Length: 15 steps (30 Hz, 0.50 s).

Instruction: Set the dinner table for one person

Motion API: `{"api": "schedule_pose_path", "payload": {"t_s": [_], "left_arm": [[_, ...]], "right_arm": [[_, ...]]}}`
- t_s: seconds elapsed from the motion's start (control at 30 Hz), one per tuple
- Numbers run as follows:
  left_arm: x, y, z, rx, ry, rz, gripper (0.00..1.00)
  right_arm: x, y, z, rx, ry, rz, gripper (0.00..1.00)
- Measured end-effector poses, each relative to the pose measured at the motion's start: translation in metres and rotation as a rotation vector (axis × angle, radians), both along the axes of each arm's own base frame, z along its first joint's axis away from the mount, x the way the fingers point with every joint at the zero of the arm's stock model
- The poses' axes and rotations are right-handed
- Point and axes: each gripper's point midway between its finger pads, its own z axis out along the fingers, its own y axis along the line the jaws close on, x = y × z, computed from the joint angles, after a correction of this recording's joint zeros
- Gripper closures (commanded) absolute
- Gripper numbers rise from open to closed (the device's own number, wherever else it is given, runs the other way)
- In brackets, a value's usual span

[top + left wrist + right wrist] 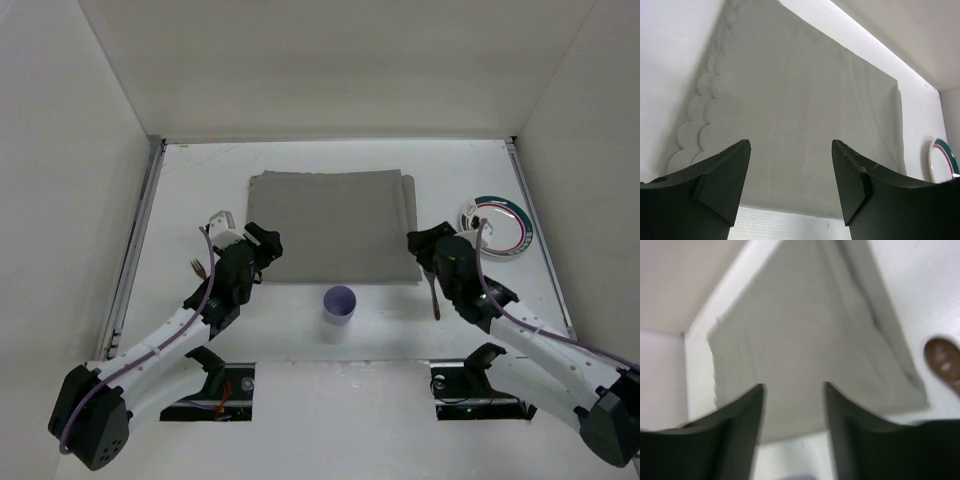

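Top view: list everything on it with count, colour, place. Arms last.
table: 1, white, under everything
mat: 1, grey, table centre
cup: 1, pale purple, upright, by the mat's near edge
plate: 1, white with green and red rim, right of mat
spoon: 1, brown, beside mat's near right corner
fork: 1, brown, left of mat, mostly hidden by left arm, type uncertain
left claw: 1, black, open, at mat's near left corner
right claw: 1, black, open, at mat's near right corner
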Motion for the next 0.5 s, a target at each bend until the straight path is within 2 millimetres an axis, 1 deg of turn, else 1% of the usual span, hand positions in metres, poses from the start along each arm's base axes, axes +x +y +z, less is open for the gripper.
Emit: {"api": "schedule_pose_path", "payload": {"t_s": [0.03, 0.1, 0.17, 0.2, 0.23, 0.33, 0.4, 0.43, 0.5], "left_arm": [[0.001, -0.005, 0.001, 0.009, -0.011, -0.017, 0.36], [0.004, -0.015, -0.003, 0.037, -0.014, -0.051, 0.35], [0.007, -0.022, -0.009, 0.065, -0.015, -0.078, 0.35], [0.009, -0.024, -0.010, 0.070, -0.021, -0.084, 0.35], [0.010, -0.025, -0.011, 0.072, -0.030, -0.087, 0.35], [0.007, -0.025, -0.018, 0.067, -0.057, -0.096, 0.35], [0.003, -0.025, -0.028, 0.072, -0.054, -0.103, 0.35], [0.001, -0.024, -0.033, 0.076, -0.048, -0.107, 0.35], [0.000, -0.023, -0.035, 0.078, -0.046, -0.106, 0.35]], "right_arm": [[0.008, -0.015, 0.009, 0.008, -0.022, -0.052, 0.68], [0.023, -0.044, 0.020, 0.010, -0.044, -0.153, 0.76], [0.037, -0.074, 0.022, 0.007, -0.039, -0.251, 0.78], [0.043, -0.085, 0.022, 0.004, -0.031, -0.288, 0.78], [0.049, -0.095, 0.020, 0.001, -0.020, -0.322, 0.76], [0.064, -0.125, 0.006, -0.011, 0.020, -0.422, 0.59], [0.067, -0.153, -0.009, -0.022, 0.060, -0.513, 0.49], [0.067, -0.169, -0.016, -0.025, 0.077, -0.563, 0.46], [0.063, -0.202, -0.027, -0.027, 0.109, -0.669, 0.45]]}}
